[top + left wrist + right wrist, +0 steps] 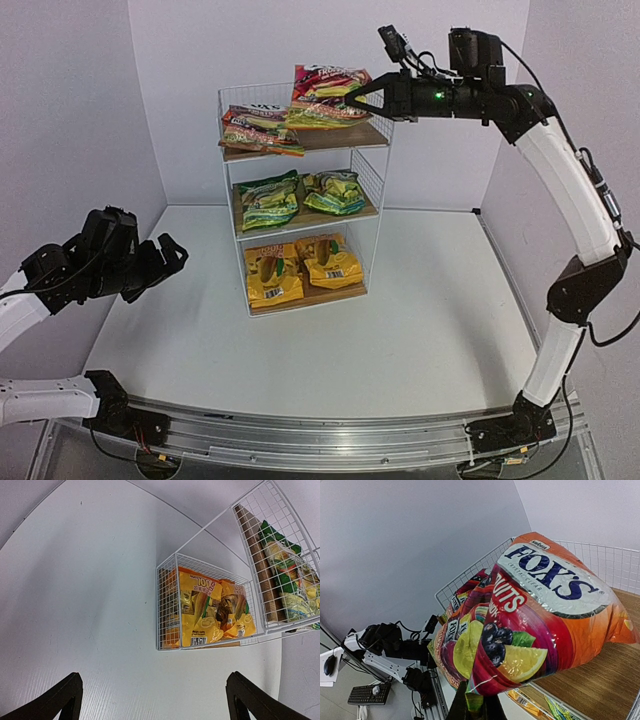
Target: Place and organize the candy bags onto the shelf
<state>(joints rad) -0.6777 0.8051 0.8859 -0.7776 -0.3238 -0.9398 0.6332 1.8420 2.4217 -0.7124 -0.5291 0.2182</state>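
Observation:
The shelf (370, 190) stands at the back of the table. Two yellow-orange bags (300, 272) lie on its bottom board, two green bags (300, 197) on the middle board, and one red bag (258, 130) on the top board's left. My right gripper (352, 99) is shut on the edge of the second red fruit bag (328, 92) and holds it over the right of the top board (590, 680); the bag (540, 615) fills the right wrist view. My left gripper (165, 262) is open and empty above the table's left, its fingertips (60, 700) at the frame's bottom.
The shelf's bottom tier with the yellow bags (205, 612) lies ahead of the left gripper. White table (420, 330) stretches in front of the shelf. Walls close in on left, back and right.

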